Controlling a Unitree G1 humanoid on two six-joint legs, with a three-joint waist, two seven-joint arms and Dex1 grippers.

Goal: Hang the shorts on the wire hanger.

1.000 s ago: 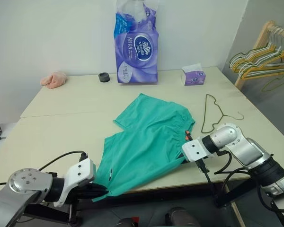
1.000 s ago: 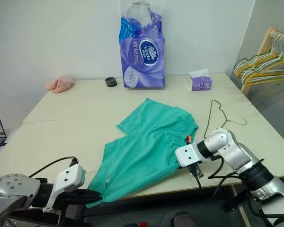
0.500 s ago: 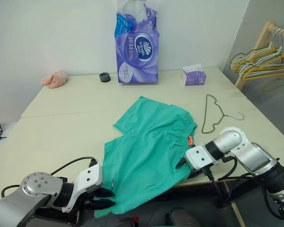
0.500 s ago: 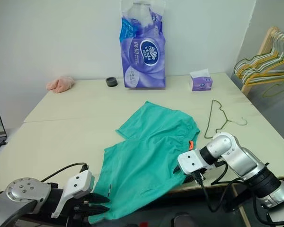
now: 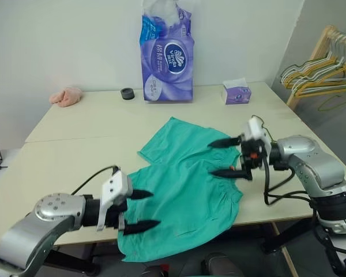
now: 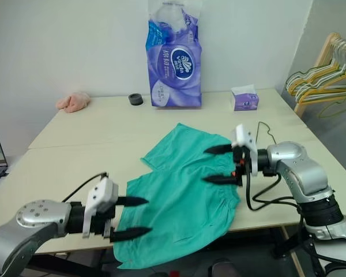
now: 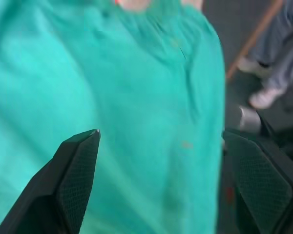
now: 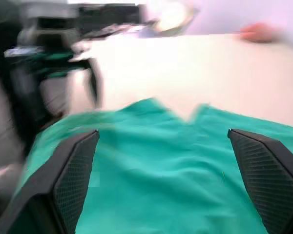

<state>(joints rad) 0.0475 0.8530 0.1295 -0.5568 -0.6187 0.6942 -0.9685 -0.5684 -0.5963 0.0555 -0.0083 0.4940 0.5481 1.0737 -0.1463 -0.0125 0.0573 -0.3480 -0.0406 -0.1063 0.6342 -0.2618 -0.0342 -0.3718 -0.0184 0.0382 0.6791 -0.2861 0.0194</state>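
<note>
While the broad cream table (image 5: 75,138) carries everything, the teal-green cloth shorts (image 5: 181,187) lie flat on its near side, one leg hem drooping over the front edge. Above their hem the left gripper (image 5: 139,210) spreads wide, holding nothing; the right gripper (image 5: 226,157) gapes empty over the gathered waistband, hiding most of the thin olive-grey wire hanger (image 6: 267,130).

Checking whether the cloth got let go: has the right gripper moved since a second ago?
Yes. The right gripper has risen from the table's near edge, jaws open above the shorts.
</note>
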